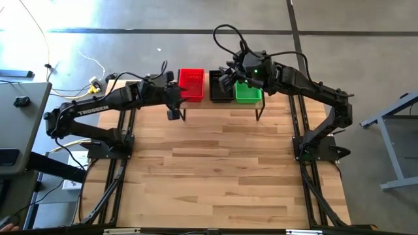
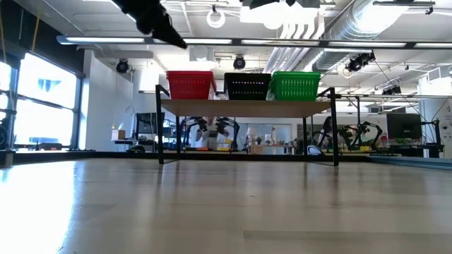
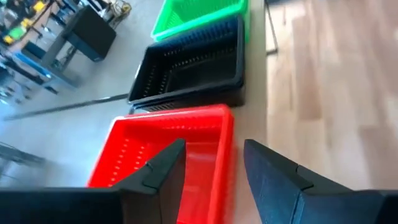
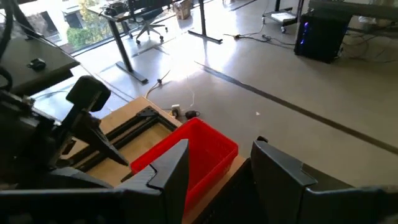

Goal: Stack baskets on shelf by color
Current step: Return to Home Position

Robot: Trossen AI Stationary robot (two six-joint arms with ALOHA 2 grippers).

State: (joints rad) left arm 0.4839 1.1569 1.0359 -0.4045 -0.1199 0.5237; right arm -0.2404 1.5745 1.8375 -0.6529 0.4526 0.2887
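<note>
Three basket piles stand side by side on the shelf (image 2: 247,107) at the table's far edge: red (image 1: 191,83), black (image 1: 219,88) and green (image 1: 248,94). They rest on their bottoms on the plank; how many are nested in each I cannot tell. My left gripper (image 3: 214,168) is open and hovers above the red basket's (image 3: 168,155) near wall, well clear of it in the low view (image 2: 152,17). My right gripper (image 4: 221,168) is open above the black and green piles (image 1: 228,78), pointing toward the red basket (image 4: 186,155).
The shelf's thin black legs (image 2: 161,134) stand on the wooden tabletop (image 1: 215,170), which stretches wide toward the near edge. My left arm (image 4: 87,124) reaches in beside the red pile. Beyond the far edge, cables lie on the floor (image 1: 98,72).
</note>
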